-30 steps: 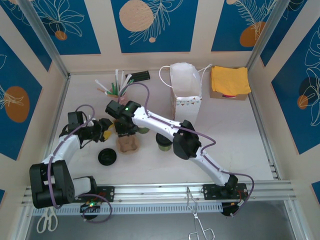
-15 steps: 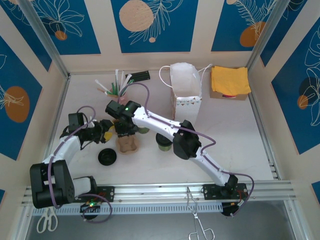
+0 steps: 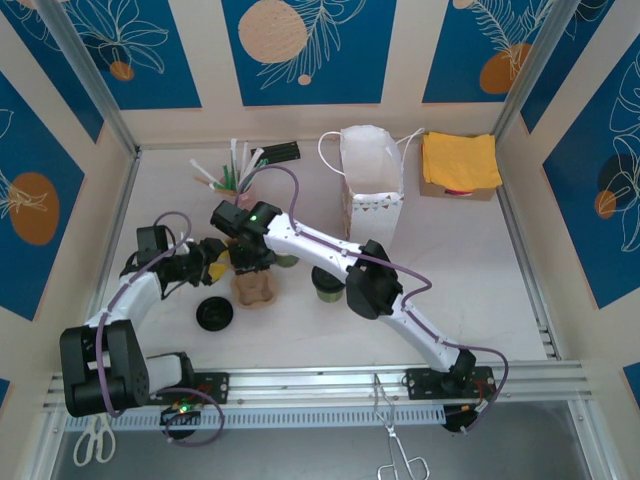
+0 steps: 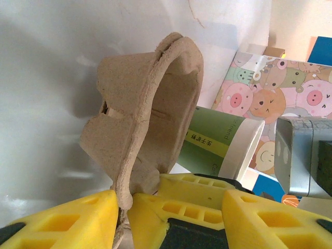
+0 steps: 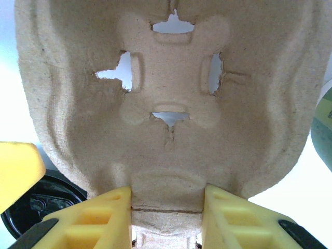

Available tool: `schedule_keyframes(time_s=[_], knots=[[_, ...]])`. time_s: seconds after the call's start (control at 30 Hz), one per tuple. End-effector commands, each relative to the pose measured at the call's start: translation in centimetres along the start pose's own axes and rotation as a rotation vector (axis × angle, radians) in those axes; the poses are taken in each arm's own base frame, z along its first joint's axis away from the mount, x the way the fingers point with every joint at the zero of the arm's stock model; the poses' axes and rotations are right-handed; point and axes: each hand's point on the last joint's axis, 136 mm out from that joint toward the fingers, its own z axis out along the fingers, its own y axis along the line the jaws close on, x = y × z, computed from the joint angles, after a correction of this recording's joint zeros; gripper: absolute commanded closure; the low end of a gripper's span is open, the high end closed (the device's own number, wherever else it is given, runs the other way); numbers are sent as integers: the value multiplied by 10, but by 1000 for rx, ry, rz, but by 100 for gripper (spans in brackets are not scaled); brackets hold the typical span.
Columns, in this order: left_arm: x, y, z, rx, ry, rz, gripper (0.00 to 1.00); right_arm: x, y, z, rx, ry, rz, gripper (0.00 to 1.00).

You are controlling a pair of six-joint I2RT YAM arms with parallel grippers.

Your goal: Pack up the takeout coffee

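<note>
A brown pulp cup carrier (image 3: 255, 288) lies left of the table's centre. My right gripper (image 3: 250, 265) is shut on the carrier (image 5: 171, 104), its yellow fingers (image 5: 98, 220) pinching the outer rim at one end. My left gripper (image 3: 214, 259) is at the carrier's left side. It stands open (image 4: 166, 201) astride the carrier's rim (image 4: 140, 119), and its left finger (image 4: 62, 220) touches that rim. One of the right gripper's fingers also lies between the jaws. Two green paper cups (image 3: 327, 288) (image 3: 287, 260) stand to the right of the carrier. The white paper bag (image 3: 372, 175) stands open at the back.
A black lid (image 3: 215, 314) lies just in front of the carrier. Straws (image 3: 235, 170) are at the back left, and a yellow cloth (image 3: 460, 160) on a box at the back right. Tongs (image 3: 400, 455) and scissors (image 3: 95, 440) lie below the rail.
My left gripper has edged slightly right, closer onto the carrier's rim. The right gripper and the carrier have stayed put.
</note>
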Motion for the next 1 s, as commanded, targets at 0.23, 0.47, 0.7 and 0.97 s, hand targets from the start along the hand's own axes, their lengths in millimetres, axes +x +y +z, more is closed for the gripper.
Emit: schedule_keyframes(time_s=[0.23,0.47,0.7,0.97], knots=[[0,4,1,10,10,-9,45,6,16,-24,-45,-14,-25,67],[0,9,1,-15,6,-8,45,6,15,-25,-38,-18,-25,67],[-1,11,-4,-53,-23,15,44,6,13,-25,-31,-18,-21,67],[-1,3,-6,-26,-27,36,44,7,14,-25,-32,-15,-22,67]])
